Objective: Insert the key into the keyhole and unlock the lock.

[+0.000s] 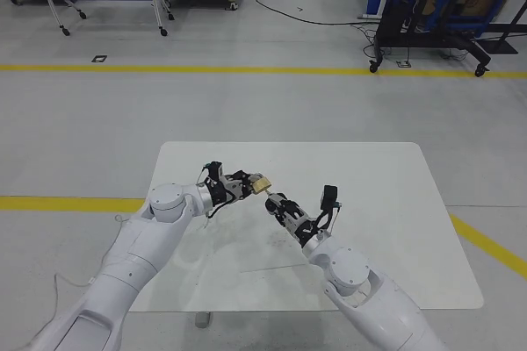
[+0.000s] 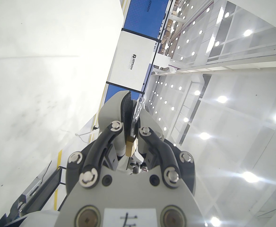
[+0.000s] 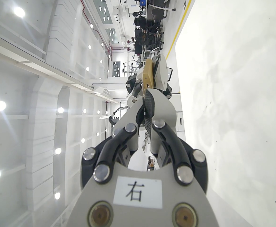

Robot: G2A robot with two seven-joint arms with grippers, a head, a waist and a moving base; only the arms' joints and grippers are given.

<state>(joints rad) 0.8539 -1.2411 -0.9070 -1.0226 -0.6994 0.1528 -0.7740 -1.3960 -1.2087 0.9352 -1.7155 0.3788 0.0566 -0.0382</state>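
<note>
Around: left jaws and right jaws meet tip to tip above the white bench (image 1: 378,175), left of its middle.
Room: most bench lies toward the right edge.
Lock (image 1: 261,185): smooth brass block (silvery shackle (image 2: 138,109)), pinched by left jaws.
Key (image 3: 143,98): thin, edge-on, pinched between right jaws' ribbed pads (image 3: 149,100), tip at the keyhole.

Both your arms, left (image 1: 149,237) and right (image 1: 360,281), wear glossy white rounded shells. On the left gripper (image 2: 134,102) and right gripper (image 3: 149,95) you have pale fingers, black textured pads (image 3: 149,103), and curved black links (image 2: 102,140) with silver screws (image 2: 88,177). Each white wrist label (image 3: 138,192) carries one black character, and at its three and nine o'clock sit brassy, possibly threaded, inserts (image 3: 100,215).
</note>
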